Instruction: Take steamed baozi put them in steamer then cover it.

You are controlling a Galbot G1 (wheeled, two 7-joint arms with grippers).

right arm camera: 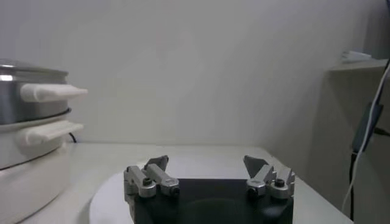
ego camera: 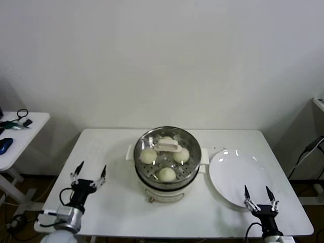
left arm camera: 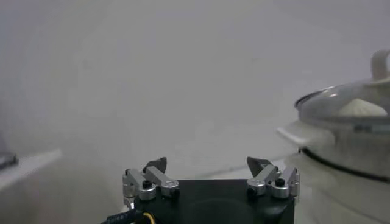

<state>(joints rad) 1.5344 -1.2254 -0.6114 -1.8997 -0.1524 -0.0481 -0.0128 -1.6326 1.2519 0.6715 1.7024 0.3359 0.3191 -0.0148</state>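
The steamer [ego camera: 195,172], a shiny steel pot on a white base, stands mid-table. Several cream-white baozi [ego camera: 148,155] lie inside on its perforated tray. The clear glass cover [ego camera: 154,136] with its cream handle [ego camera: 167,147] sits on the steamer. The steamer also shows in the left wrist view [left arm camera: 350,152] and the right wrist view [right arm camera: 27,134]. My left gripper [ego camera: 89,173] is open and empty at the table's front left, apart from the steamer. My right gripper [ego camera: 258,194] is open and empty over the front edge of the white plate [ego camera: 238,174].
The white plate holds nothing and lies right of the steamer; its rim shows in the right wrist view [right arm camera: 109,189]. A side table [ego camera: 15,136] with cables and small items stands far left. A wall runs behind the table.
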